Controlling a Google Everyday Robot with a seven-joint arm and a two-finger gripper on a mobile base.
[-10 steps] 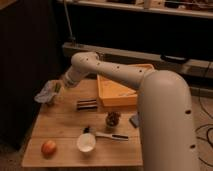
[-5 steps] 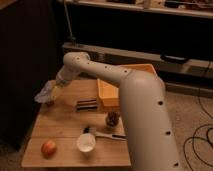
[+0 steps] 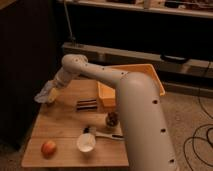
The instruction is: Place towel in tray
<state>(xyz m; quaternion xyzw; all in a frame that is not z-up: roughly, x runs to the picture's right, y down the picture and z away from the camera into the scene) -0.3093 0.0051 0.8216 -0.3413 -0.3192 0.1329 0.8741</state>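
Note:
A crumpled grey-blue towel [image 3: 44,95] lies at the far left edge of the wooden table [image 3: 60,127]. My gripper [image 3: 52,90] is at the end of the white arm and reaches down to the left, right at the towel and partly hidden by the cloth. The tray is a yellow-orange bin [image 3: 150,75] at the table's back right, mostly covered by my arm.
A dark striped flat object [image 3: 86,104] lies mid-table beside the tray. A pine cone [image 3: 112,119], a utensil [image 3: 106,134], a white cup [image 3: 86,142] and an apple [image 3: 48,148] sit toward the front. A dark cabinet stands at the left.
My arm's forearm has shifted left and fills less of the right side. The gripper stays at the towel, which has barely moved.

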